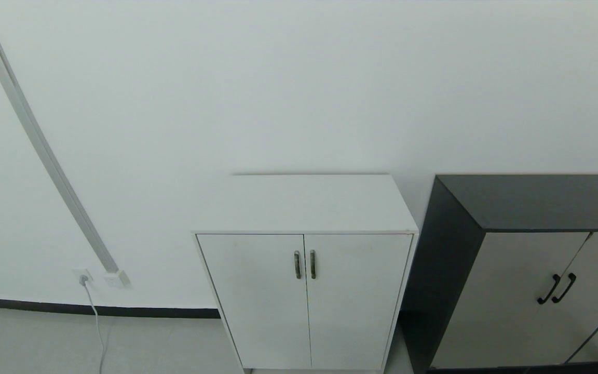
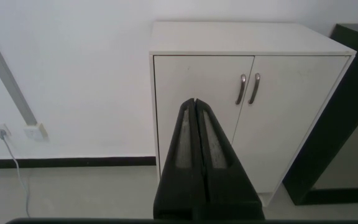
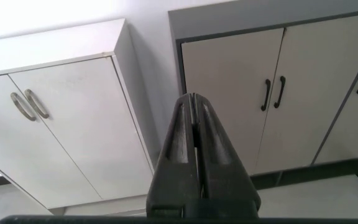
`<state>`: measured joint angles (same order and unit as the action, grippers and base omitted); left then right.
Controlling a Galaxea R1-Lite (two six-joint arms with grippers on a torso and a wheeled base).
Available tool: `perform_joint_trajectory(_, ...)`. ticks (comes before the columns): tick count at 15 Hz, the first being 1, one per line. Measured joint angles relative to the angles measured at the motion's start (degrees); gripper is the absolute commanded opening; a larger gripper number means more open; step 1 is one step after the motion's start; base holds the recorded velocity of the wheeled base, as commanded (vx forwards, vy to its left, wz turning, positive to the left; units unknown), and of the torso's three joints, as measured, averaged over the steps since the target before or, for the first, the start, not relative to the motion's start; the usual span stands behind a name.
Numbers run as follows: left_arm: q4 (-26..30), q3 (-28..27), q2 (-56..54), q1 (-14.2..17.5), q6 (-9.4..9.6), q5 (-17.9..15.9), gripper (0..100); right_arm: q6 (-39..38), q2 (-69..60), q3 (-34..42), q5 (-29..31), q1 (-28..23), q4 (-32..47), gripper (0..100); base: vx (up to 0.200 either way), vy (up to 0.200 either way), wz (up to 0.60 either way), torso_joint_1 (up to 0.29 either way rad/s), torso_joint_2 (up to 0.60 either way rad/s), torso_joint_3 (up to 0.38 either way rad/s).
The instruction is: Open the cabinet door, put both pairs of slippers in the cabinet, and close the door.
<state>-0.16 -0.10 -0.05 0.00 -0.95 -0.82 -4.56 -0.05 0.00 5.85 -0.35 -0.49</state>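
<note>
White two-door cabinet (image 1: 304, 301), closed, at far wall (image 1: 299, 78); black grey-doored cabinet (image 1: 512, 296) just right. Left gripper (image 2: 194, 101), right gripper (image 3: 193, 97): pressed together.

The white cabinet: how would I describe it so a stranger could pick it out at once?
Two cabinets stand side by side against the pale wall. The white cabinet is the one on the robot's left, nearer the wall socket. Unlike the dark cabinet with black handles, it is white all over, with silvery handles.
</note>
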Motion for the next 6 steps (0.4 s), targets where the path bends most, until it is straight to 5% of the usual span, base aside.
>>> perform_joint_trajectory(6, 0.02, 0.00, 0.00, 0.00, 0.00, -0.02, 0, 0.00, -0.02, 0.00, -0.05, 0.02, 0.05, 0, 0.000, 0.000, 0.00, 0.000, 0.00, 0.000)
